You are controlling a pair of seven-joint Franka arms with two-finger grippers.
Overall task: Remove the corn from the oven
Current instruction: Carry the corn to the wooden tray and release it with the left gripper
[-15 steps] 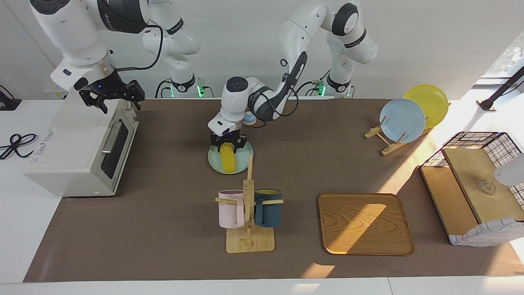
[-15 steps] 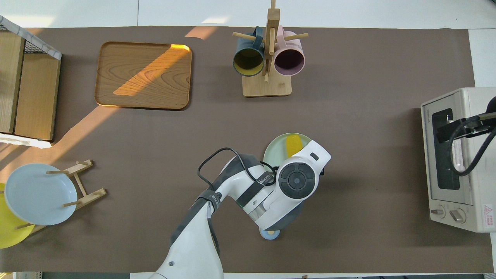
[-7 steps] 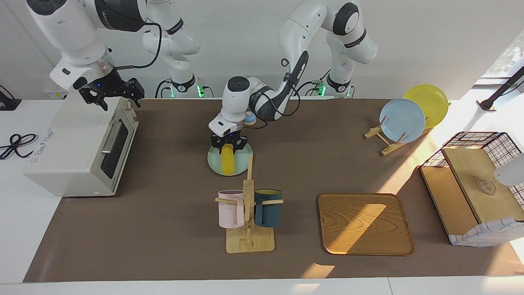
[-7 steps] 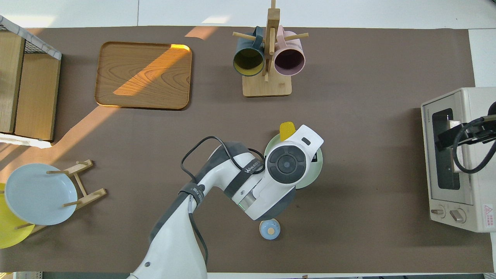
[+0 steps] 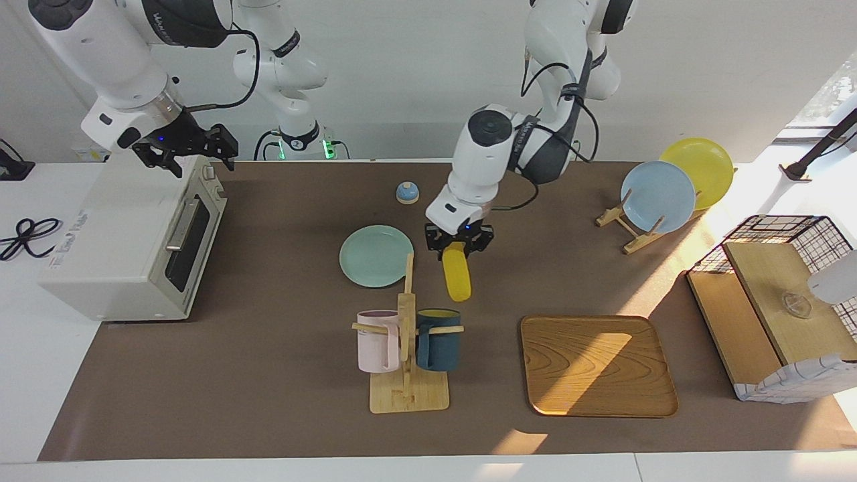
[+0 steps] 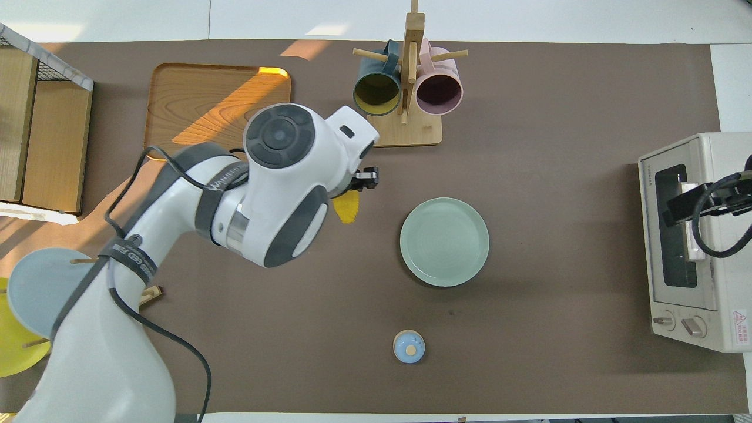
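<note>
We found the oven (image 5: 127, 241) at the right arm's end of the worktop (image 5: 268, 402), door shut, right hand (image 5: 184, 148) spread open above it. Left hand (image 5: 459, 242) was clamped on the corn (image 5: 458, 277), hanging over bare worktop beside the green plate (image 5: 375, 264).

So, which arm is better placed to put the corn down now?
Left, probably. Its claw already holds the corn up over the mat beside the green plate. The right claw waits over the oven.
</note>
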